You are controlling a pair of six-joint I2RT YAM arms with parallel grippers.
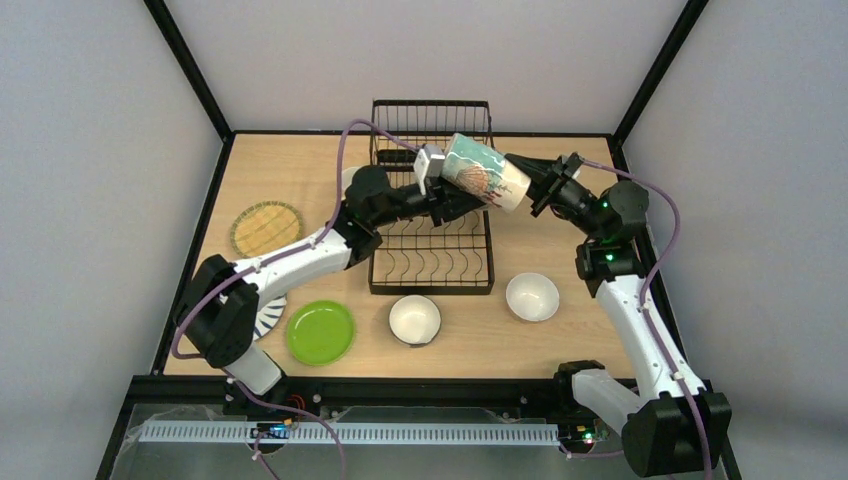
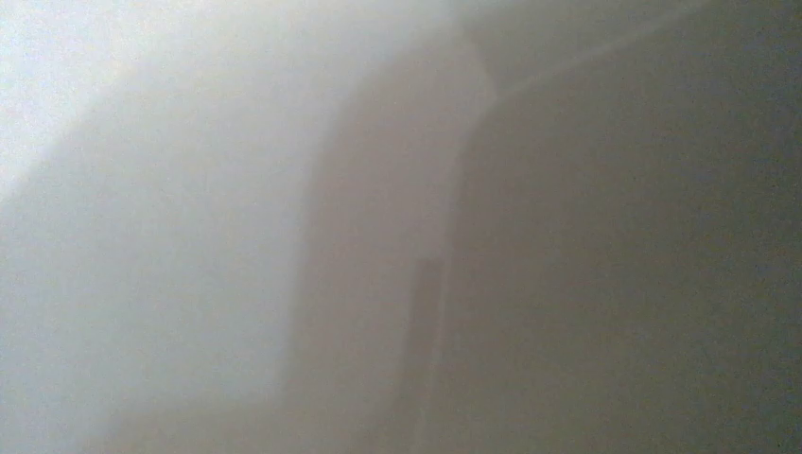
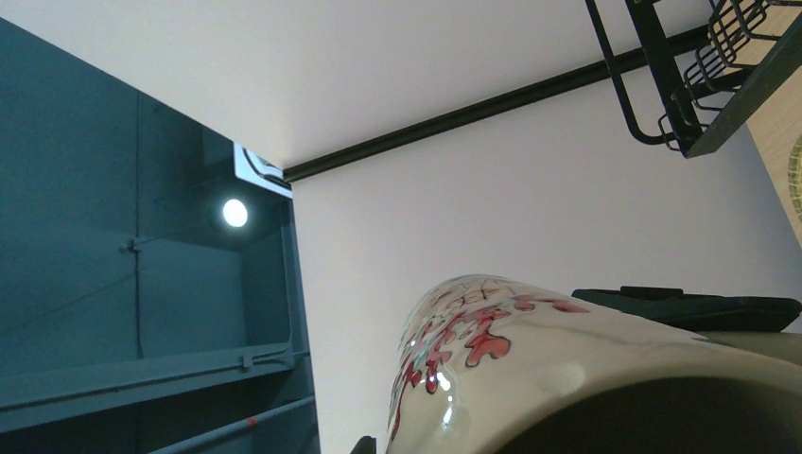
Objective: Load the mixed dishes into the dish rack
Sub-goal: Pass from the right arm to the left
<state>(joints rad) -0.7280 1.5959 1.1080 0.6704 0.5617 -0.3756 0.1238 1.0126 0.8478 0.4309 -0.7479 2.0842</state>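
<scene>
The mug (image 1: pixel 487 172) hangs tilted above the rack (image 1: pixel 432 262), pinched at its rim by the right fingers (image 1: pixel 537 183); the left fingers (image 1: pixel 429 165) stand spread wide by its base. That rim pinch could slip, dropping it onto the wires. Only the top view shows all of this; the left wrist view is blur.

I work in a lab test cell: a wooden tabletop (image 1: pixel 290 165) boxed in by blank white panels (image 1: pixel 90 200) on black frame posts (image 1: pixel 188 62), with a slotted cable duct (image 1: pixel 400 432) by my bases.
</scene>
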